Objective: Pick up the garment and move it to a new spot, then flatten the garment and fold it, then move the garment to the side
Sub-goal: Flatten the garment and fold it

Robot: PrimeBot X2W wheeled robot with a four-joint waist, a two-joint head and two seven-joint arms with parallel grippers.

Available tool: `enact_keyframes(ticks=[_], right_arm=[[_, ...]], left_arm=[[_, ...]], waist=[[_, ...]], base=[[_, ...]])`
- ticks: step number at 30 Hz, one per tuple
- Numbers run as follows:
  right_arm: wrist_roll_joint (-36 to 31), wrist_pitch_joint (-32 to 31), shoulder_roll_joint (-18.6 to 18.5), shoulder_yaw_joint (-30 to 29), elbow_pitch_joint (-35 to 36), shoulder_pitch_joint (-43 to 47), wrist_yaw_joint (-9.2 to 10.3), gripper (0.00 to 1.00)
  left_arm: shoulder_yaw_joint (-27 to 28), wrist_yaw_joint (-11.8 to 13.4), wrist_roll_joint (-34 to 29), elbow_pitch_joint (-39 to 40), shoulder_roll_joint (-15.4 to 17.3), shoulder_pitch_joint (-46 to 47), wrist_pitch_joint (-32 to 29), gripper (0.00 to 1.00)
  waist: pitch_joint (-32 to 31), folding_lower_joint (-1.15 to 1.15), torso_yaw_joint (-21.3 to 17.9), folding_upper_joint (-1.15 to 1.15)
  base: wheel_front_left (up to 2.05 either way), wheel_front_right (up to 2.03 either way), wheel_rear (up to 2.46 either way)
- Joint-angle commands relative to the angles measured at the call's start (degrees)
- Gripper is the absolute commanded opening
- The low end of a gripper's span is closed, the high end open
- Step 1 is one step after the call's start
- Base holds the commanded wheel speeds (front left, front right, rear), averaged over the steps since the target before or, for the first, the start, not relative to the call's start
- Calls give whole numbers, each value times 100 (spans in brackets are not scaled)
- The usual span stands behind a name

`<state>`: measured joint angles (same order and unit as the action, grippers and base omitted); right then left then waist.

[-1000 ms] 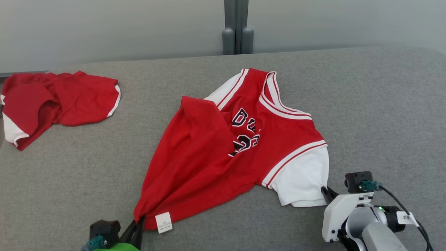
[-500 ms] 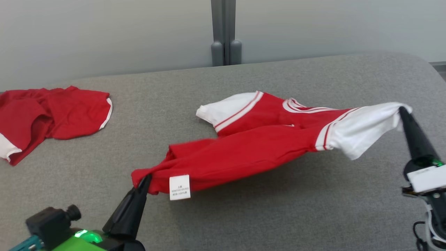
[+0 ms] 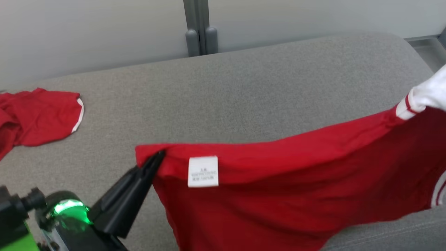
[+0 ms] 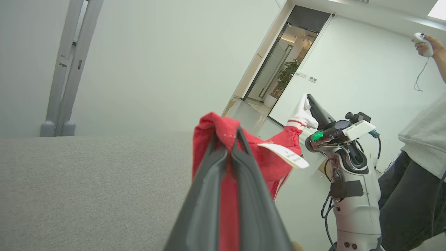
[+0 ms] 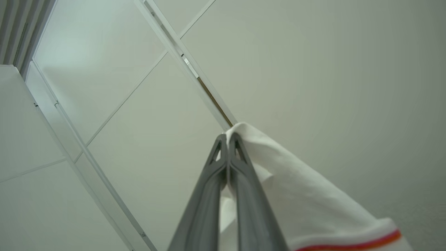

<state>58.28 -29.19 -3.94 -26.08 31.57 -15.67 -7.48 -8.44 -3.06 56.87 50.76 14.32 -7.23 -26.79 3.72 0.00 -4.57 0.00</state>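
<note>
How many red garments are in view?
2. The jersey hangs stretched between the left gripper and right gripper; the second garment lies crumpled at the far left of the grey surface, partly out of frame.

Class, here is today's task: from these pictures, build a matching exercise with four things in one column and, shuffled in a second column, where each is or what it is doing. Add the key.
Column A
1. left tool
2. right tool
3. white label
4. spare red garment

Column B
a. lies on the grey surface, far left in the head view
b. shut on the white sleeve
c. shut on the red jersey at its hem corner
d. hangs from the jersey's hem

Pairs: 1-c; 2-b; 3-d; 4-a
</note>
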Motion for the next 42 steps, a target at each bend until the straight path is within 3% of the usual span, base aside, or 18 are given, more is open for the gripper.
enact_keyframes(ticks=[1,6,9,12,17,22,26,32,37,42], right_arm=[[-158,-162,7,29,-126,-395,-2,0],[-1102,-432,42,219,-1080,-1915,-2,0],[-1874,-320,70,347,-1975,-3179,-2,0],[-2481,-13,87,408,-2913,-4477,-2,0],[-2930,1170,102,447,-4727,-6514,-2,0],[-2837,2239,104,720,-5877,-7530,-2,0],[-2580,2736,101,1156,-6296,-7081,-2,0],[-2053,3192,87,1829,-5950,-4938,-2,0],[-1506,3241,-114,2219,-5098,-2902,-1,0],[-1125,3195,-355,2419,-4348,-871,-1,0]], left_arm=[[93,121,34,-82,90,431,-147,0],[341,448,26,-1141,319,2323,-681,0],[340,608,-252,-2310,320,3972,-798,0],[227,608,-678,-3509,262,5471,-651,0],[22,282,-1523,-5528,38,7732,393,0],[-202,-90,-2244,-7062,-27,8969,1717,0],[-346,-287,-2384,-8020,-101,8910,2593,0],[-528,-431,-2135,-8762,10,7508,3510,0],[-637,-448,-1643,-8468,-12,5736,3902,0],[-564,-434,-1141,-7918,-183,3485,4074,0]], waist=[[526,0,-111,0],[1426,0,-91,0],[1985,0,-40,0],[2429,0,-70,0],[3037,0,-169,0],[3320,0,-292,0],[3311,0,-344,0],[2958,0,-385,0],[2636,0,-328,0],[1909,0,-220,0]], base=[[0,0,0],[0,0,0],[0,0,0],[0,0,0],[0,0,0],[0,0,0],[0,0,0],[0,0,0],[0,0,0],[0,0,0]])
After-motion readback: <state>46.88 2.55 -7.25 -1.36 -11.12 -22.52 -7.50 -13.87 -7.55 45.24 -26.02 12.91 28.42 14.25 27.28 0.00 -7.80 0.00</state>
